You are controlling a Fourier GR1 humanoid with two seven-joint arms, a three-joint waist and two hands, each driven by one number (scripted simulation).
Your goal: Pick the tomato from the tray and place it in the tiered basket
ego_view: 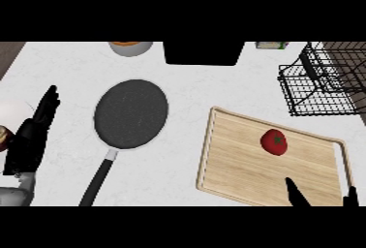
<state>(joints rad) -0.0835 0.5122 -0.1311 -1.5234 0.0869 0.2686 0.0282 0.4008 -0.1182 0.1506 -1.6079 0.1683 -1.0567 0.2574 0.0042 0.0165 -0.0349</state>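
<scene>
On the wooden tray (236, 164), the tomato (274, 142) is still sitting by itself. Nothing is touching it, so the picking up is not done yet. I think the job is only just starting: the tomato has to be grabbed, lifted, carried up and to the right, and put down in the tiered basket (318, 82).

The right hand (295, 193) is poking in at the bottom, just below the tomato. Its fingers are sticking out straight, spread apart, and holding nothing. The left hand (36, 131) is resting far off at the left edge, fingers up and straight, also holding nothing.

The tomato is looking round, red and shiny, with a little green top. It will probably want to roll. The tray is looking like pale wood, flat, with a raised rim and rounded corners. The basket is made of thin black wire, so you are seeing right through it. A dark round pan (131, 114) with a long black handle is lying on the white speckled counter (64, 68), between the left hand and the tray.
</scene>
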